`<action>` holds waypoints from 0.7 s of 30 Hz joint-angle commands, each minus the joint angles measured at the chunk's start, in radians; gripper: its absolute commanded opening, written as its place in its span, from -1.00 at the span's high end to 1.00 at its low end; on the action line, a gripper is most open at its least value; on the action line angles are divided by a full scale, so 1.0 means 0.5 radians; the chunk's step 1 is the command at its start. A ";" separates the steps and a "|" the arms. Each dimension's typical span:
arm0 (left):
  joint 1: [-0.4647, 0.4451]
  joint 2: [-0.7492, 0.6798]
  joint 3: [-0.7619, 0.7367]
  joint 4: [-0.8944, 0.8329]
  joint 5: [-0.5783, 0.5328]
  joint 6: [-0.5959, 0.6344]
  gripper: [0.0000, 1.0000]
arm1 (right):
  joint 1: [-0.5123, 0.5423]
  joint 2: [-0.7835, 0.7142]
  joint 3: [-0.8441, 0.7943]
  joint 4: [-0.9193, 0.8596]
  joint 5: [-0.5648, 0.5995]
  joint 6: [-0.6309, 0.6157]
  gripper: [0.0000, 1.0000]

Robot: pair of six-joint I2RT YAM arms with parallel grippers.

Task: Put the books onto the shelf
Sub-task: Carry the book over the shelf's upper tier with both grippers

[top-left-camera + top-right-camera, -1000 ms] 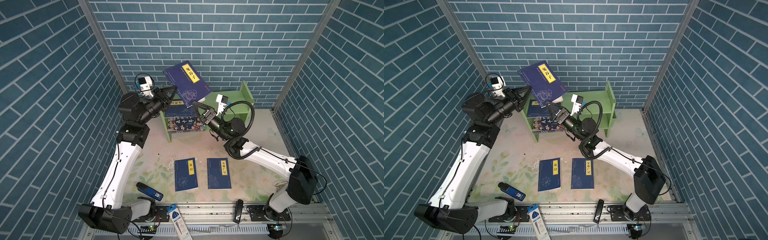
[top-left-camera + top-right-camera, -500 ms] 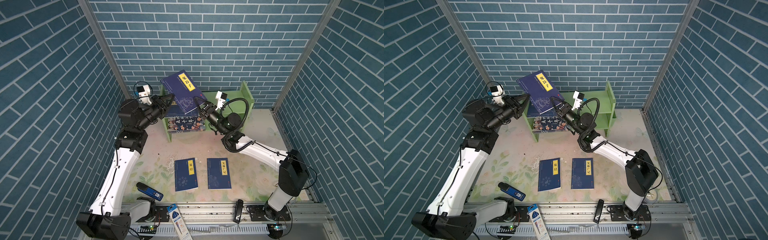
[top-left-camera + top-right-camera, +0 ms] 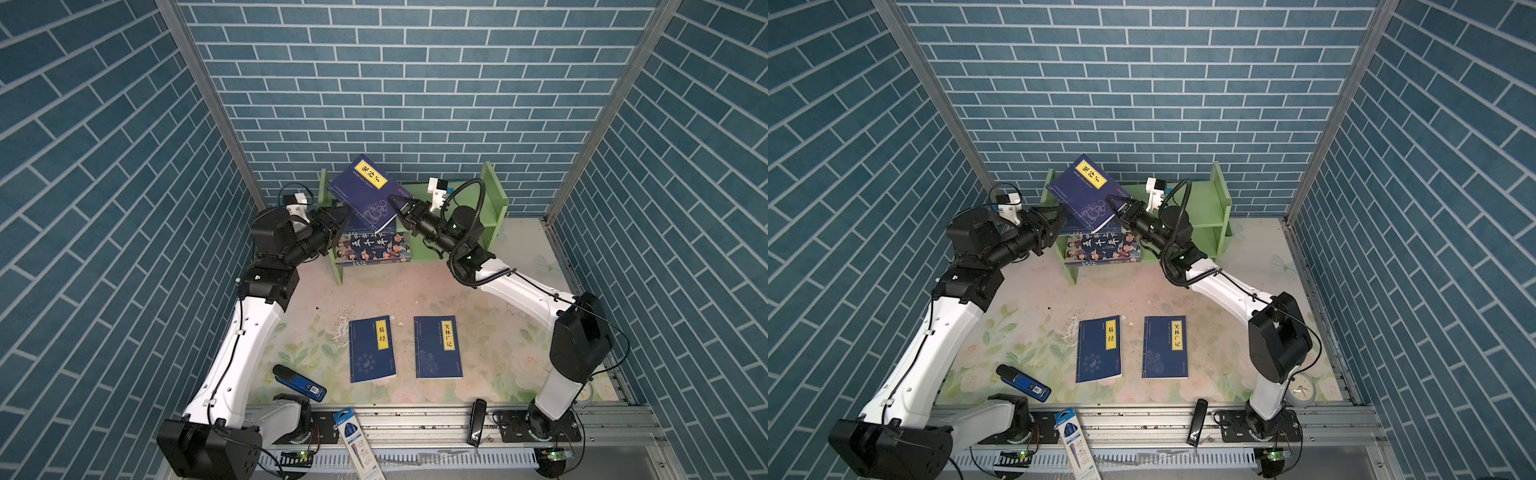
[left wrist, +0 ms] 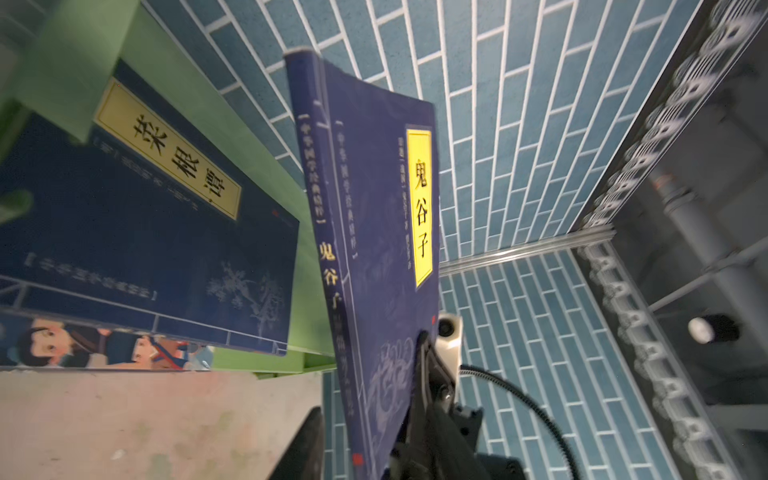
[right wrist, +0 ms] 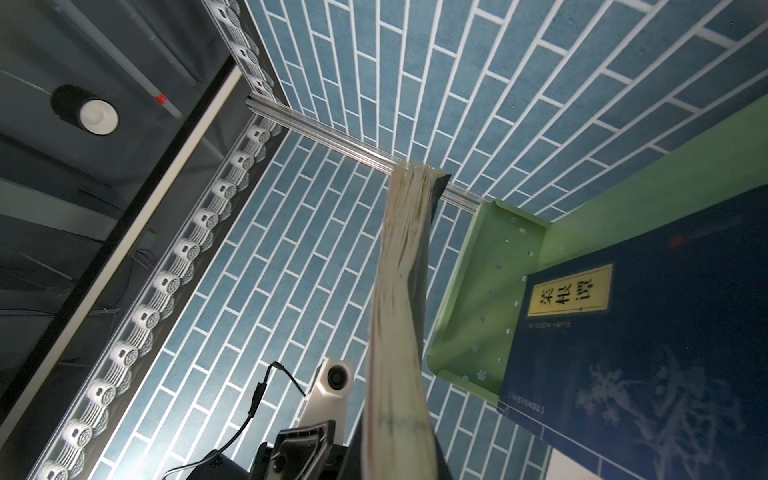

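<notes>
1. Navy with a yellow label, the navy 鬼谷子 book (image 3: 363,193) hangs tilted in the upper middle of both top views. It is lower than a second ago and now sits just over the left end of the shelf (image 3: 494,195).
2. The right gripper (image 3: 394,202), gaping a second ago, has pinched shut on the book's lower right corner.
3. The left gripper (image 3: 340,219) has let its jaws spread. In the left wrist view one finger (image 4: 301,440) stands clear of the spine.
4. So the book has changed hands, I'd say, and the right arm alone must lay it down.
5. Under it the 菜根谭 book (image 4: 137,216) lies on the top tier, and the cartoon-faced book (image 3: 372,248) on the lower one.
6. The 易经 book (image 3: 372,349) and the 笑林广记 book (image 3: 438,347) wait flat on the mat (image 3: 374,291), lower middle.
</notes>
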 commanded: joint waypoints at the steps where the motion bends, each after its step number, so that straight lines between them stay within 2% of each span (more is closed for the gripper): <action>1: 0.059 -0.045 -0.010 -0.149 0.070 0.070 -0.19 | -0.067 0.000 0.167 -0.169 -0.227 -0.085 0.96; 5: 0.106 -0.054 0.012 -0.277 0.113 0.104 -0.23 | -0.155 0.062 0.299 -0.352 -0.464 -0.095 0.96; 12: 0.160 -0.035 -0.006 -0.229 0.190 0.118 -0.24 | -0.243 0.220 0.638 -0.934 -0.834 -0.300 0.95; 19: 0.169 -0.018 0.001 -0.172 0.200 0.115 -0.24 | -0.300 0.393 1.016 -1.530 -0.937 -0.612 0.89; 21: 0.169 -0.011 0.006 -0.159 0.196 0.115 -0.24 | -0.307 0.440 1.077 -1.595 -0.944 -0.643 0.90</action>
